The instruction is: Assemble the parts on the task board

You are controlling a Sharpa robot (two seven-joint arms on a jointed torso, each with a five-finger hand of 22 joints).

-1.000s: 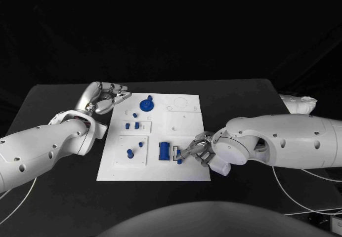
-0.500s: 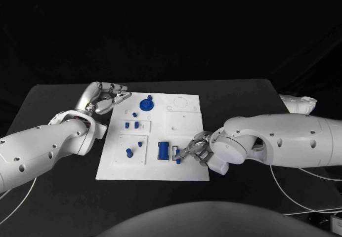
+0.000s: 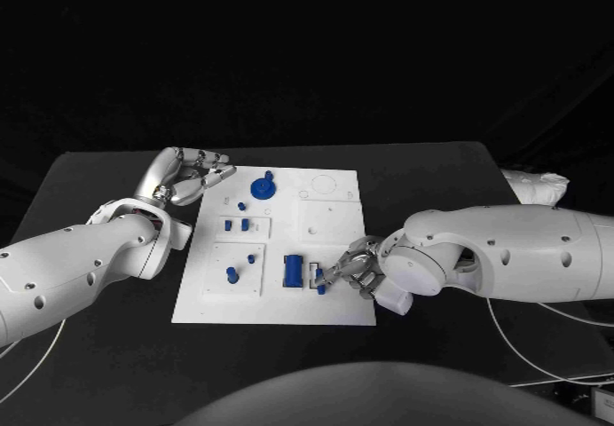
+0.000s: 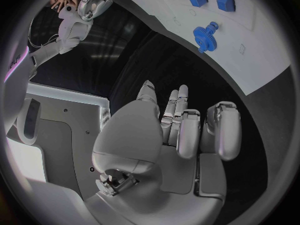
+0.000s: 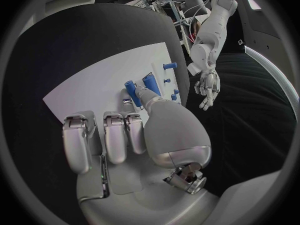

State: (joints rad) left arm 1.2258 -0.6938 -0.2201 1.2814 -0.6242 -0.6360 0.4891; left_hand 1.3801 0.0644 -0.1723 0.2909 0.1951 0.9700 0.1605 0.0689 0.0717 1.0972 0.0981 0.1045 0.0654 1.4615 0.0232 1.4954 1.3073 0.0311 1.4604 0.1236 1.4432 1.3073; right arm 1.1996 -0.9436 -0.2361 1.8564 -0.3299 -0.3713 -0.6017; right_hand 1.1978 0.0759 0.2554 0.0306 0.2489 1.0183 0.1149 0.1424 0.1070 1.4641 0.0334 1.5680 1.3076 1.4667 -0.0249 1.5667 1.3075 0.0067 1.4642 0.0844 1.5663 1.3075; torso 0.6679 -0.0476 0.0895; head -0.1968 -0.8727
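Partly hidden: blue part (image 5: 130,92) pinched by right hand (image 3: 353,273); left hand (image 3: 190,176) curled, empty.

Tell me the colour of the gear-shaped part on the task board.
Blue; the gear-shaped part shows best in the left wrist view.

white task board (image 3: 335,226), blue parts (image 3: 295,270), black table (image 3: 435,169), silver hands (image 3: 190,174)

The task board (image 3: 335,222) lay mid-frame – left hand (image 3: 187,176) at its upper-left corner, right hand (image 3: 353,272) over its lower right.
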